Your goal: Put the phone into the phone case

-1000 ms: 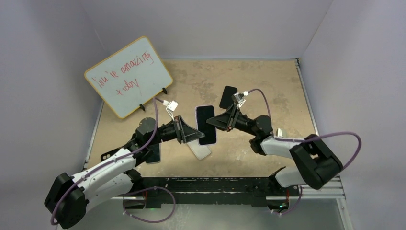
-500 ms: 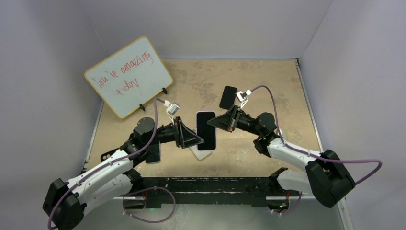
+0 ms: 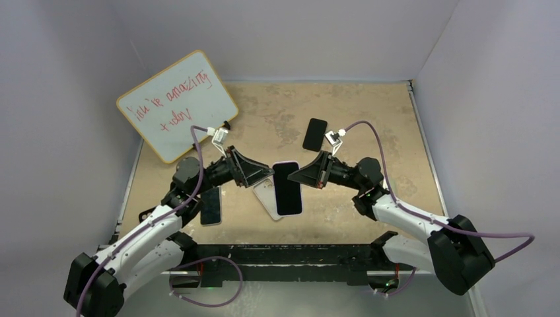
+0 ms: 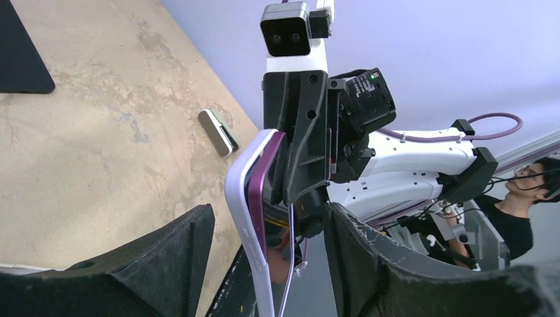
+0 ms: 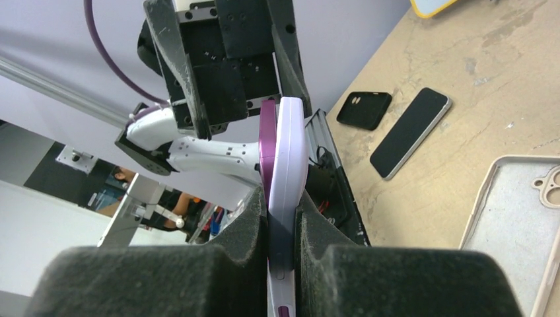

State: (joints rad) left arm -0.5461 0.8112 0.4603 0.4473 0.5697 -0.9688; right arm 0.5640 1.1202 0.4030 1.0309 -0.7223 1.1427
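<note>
— Where is the phone with the purple edge and black screen (image 3: 288,190)?
— It is up off the sandy table (image 3: 370,112), near its middle, pinched by the right hand (image 3: 297,176). The two padded fingers are closed flat on it, with a soft white phone case (image 4: 238,205) pressed against its back. The purple edge runs alongside the white rim and parts from it at one end, so the phone is not flush all round.
— And the right arm itself?
— It rises from its base at the near right to a bent elbow. From there the forearm turns left, roughly level, with the hand pointing at the other arm.
— The left one?
— It mirrors the right: near left base, raised elbow, forearm level and pointing right. The left hand (image 4: 267,221) is spread wide, one finger on each side of the held phone. Neither finger touches it, as far as the wrist view shows.
— Anything below?
— A pale, empty phone case (image 5: 512,218) lies on the table just under the two hands. A second black-screened phone (image 3: 211,206) lies beside the left forearm.
</note>
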